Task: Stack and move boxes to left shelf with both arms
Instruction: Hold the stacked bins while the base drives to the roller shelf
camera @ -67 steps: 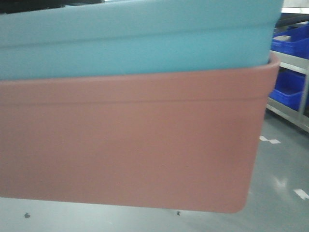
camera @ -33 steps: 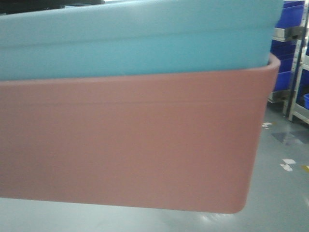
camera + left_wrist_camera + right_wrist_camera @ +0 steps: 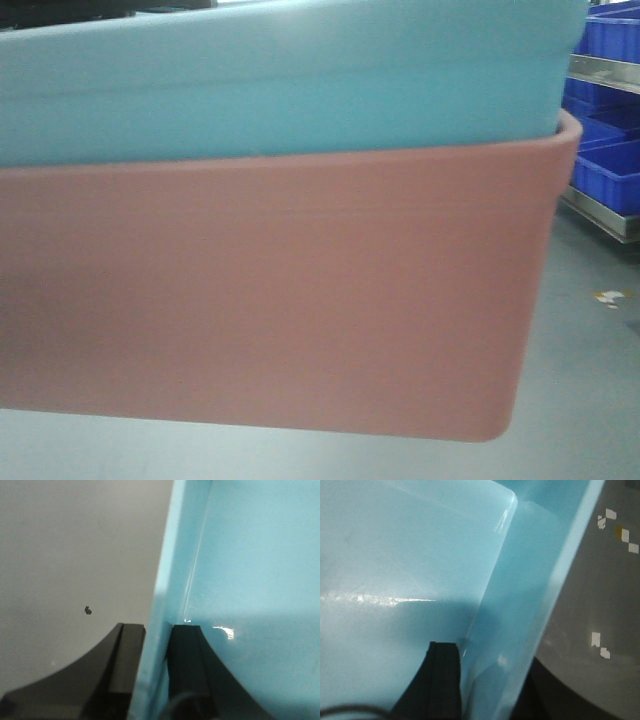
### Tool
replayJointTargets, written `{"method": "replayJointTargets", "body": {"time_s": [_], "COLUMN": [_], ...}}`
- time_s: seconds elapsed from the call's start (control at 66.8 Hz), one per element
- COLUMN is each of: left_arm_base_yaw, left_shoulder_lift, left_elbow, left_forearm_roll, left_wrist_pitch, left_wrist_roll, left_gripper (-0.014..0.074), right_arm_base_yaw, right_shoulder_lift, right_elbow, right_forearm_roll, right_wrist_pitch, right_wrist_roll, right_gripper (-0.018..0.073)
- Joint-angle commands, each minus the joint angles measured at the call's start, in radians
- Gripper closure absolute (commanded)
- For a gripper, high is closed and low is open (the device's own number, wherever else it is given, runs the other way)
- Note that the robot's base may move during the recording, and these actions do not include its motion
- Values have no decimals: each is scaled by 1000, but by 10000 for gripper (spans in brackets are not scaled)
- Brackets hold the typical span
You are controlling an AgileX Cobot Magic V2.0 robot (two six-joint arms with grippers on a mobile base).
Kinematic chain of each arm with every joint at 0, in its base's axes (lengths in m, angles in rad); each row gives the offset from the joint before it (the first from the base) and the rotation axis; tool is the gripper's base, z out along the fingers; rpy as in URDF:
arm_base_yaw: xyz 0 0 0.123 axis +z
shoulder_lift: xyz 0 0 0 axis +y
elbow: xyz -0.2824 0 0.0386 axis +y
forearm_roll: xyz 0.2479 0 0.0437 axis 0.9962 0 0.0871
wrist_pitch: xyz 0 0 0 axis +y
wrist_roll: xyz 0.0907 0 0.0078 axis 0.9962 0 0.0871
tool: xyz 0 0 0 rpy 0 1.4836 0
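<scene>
The two boxes fill the front view, held off the floor: the turquoise box [image 3: 280, 80] is nested inside the salmon pink box [image 3: 270, 300]. My left gripper [image 3: 157, 645] is shut on the left wall [image 3: 160, 595] of the stack, one finger outside, one inside the turquoise box. My right gripper [image 3: 490, 680] is shut on the right wall [image 3: 530, 600]; its inner finger [image 3: 440, 680] shows inside, the outer one is mostly hidden behind the rim. The left shelf is out of view.
Dark blue crates [image 3: 610, 100] sit on a steel rack [image 3: 600, 215] at the right edge of the front view. Grey floor [image 3: 590, 400] lies below, with pale tape marks [image 3: 597, 645] and a small dark speck [image 3: 88, 611].
The stacked boxes keep their place in the front view while the background shifts: the blue crates and rack at the right have changed position, and different floor marks show.
</scene>
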Motion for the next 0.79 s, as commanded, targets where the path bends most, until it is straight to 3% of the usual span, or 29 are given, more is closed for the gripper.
{"method": "replayJointTargets", "body": {"time_s": [0.0, 0.779], "left_arm_base_yaw": [-40, -40], "left_shoulder_lift": [-32, -23], "left_elbow": [-46, -46], "left_forearm_roll": [-82, -82], "left_wrist_pitch": [-205, -205], "left_wrist_roll": [1, 1], "left_gripper": [606, 606], "right_arm_base_yaw": [20, 20], "right_shoulder_lift": [-33, -23], "right_elbow": [-44, -44], "right_forearm_roll": [10, 9], "right_wrist_pitch": [-207, -200], "right_wrist_roll": [17, 17], "right_gripper": [503, 503]}}
